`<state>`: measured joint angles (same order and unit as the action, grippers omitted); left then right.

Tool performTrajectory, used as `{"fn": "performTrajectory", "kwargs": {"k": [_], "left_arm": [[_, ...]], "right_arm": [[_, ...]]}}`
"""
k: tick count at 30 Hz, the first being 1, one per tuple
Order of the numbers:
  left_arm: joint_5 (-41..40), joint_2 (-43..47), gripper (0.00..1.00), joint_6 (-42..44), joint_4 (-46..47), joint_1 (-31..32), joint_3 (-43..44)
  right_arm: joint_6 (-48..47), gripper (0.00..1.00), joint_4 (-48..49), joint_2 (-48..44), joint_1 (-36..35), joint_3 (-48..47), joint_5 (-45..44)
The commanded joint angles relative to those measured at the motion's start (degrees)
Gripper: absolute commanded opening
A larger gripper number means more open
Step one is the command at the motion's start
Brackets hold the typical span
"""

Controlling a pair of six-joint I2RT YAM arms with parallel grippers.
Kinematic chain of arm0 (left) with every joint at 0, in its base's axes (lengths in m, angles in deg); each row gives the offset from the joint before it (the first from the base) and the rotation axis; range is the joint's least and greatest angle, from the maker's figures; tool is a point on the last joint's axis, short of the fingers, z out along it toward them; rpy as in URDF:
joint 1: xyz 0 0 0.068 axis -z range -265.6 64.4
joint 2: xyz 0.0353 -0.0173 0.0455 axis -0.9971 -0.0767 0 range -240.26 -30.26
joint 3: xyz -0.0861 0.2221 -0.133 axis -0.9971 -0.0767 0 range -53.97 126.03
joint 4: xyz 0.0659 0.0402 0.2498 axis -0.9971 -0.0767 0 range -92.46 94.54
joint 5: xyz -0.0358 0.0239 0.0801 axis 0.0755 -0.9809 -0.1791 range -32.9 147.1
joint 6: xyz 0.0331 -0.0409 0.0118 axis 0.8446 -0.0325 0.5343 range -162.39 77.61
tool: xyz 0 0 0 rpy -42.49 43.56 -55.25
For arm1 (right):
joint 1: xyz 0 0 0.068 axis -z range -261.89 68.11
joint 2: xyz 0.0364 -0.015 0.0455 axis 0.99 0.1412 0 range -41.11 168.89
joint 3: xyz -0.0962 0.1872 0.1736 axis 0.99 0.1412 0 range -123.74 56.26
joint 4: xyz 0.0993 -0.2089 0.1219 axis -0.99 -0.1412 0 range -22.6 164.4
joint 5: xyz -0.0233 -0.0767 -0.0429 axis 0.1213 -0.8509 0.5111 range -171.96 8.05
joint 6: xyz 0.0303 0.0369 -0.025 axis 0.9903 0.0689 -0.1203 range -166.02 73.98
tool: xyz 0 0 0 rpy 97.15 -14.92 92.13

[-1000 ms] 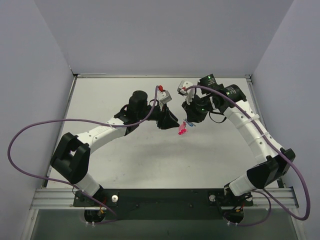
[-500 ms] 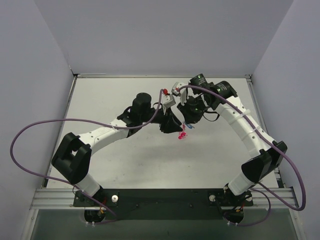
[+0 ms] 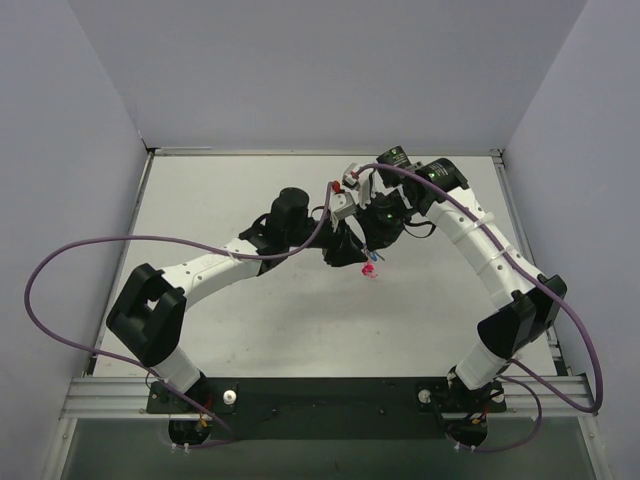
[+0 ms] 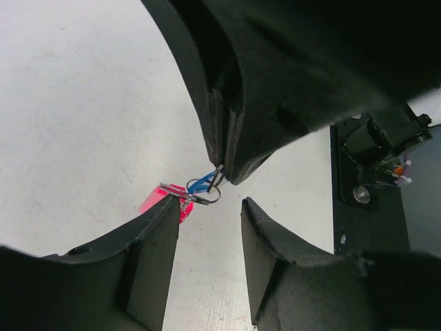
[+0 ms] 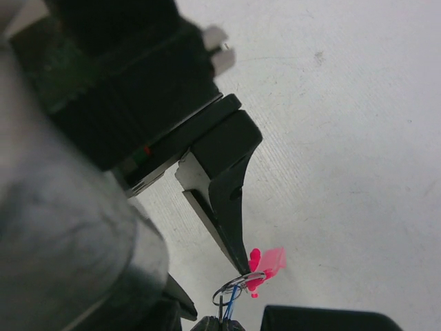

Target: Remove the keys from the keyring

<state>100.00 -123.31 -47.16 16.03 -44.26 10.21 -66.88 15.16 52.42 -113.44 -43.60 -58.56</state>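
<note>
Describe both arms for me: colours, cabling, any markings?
Both the left arm and right arm have white links between black joint housings. A purple cable loops along each. The left pincer and right pincer are black and tapered. A green mark sits on the right wrist.

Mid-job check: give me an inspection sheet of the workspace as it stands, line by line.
surface: pale table, faint scuffs.
job's things: keyring carrying a blue key and pink keys, all together between the two grippers.
clutter: nothing seen.
grippers: right gripper shut on the keyring; left gripper open, one fingertip at the ring beside the pink keys.
cables: purple cables loop wide outside both arms, away from the keys.
surroundings: plain walls on three sides; metal rail along the near edge.
</note>
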Motion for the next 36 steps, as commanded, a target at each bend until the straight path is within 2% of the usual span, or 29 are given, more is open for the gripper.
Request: {"fn": "performTrajectory", "kwargs": {"k": [1, 9, 23, 27, 31, 36], "left_arm": [[-4.04, -0.63, 0.51, 2.14, -1.2, 1.2, 2.96], [-8.44, -0.28, 0.51, 3.1, -1.73, 1.28, 2.79], [-9.5, -0.28, 0.5, 3.37, -2.26, 1.28, 2.7], [-9.06, -0.28, 0.45, 3.37, -2.34, 1.28, 2.88], [-8.88, -0.28, 0.28, 3.37, -2.7, 1.28, 2.96], [-9.14, -0.2, 0.27, 3.19, -2.7, 1.28, 2.88]], "right_arm": [[2.14, 0.0, -1.4, 0.15, -0.35, -2.19, 2.79], [2.84, 0.0, -1.4, 0.07, 0.17, -2.19, 5.16], [3.11, 0.0, -1.4, -1.87, 2.28, -1.75, 8.68], [2.93, 0.0, -1.4, -1.87, 2.2, -1.48, 8.95], [2.93, 0.0, -1.4, -2.04, 2.37, -1.48, 8.25], [2.84, 0.0, -1.4, -2.13, 2.55, -1.31, 8.33]]}}
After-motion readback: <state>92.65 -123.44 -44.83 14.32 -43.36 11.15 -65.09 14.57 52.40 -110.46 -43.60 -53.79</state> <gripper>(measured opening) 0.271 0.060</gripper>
